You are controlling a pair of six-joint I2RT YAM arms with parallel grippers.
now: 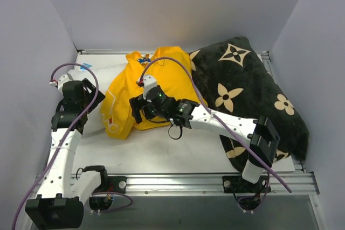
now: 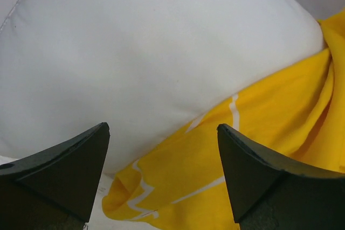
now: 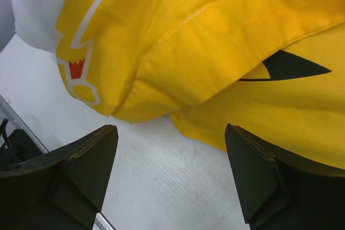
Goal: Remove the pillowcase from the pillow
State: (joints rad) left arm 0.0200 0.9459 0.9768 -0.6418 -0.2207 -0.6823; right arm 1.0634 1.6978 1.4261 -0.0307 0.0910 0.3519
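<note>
White table (image 1: pixel 161 154) bears pillowcase (image 1: pixel 126 98), pillow (image 2: pixel 135 52), black pillow (image 1: pixel 248 95).

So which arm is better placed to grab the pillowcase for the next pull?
Right, probably. The right gripper hangs open just over the loose near edge of the pillowcase. The left gripper, also open, faces mostly bare pillow, so it is better suited to bracing it.
</note>
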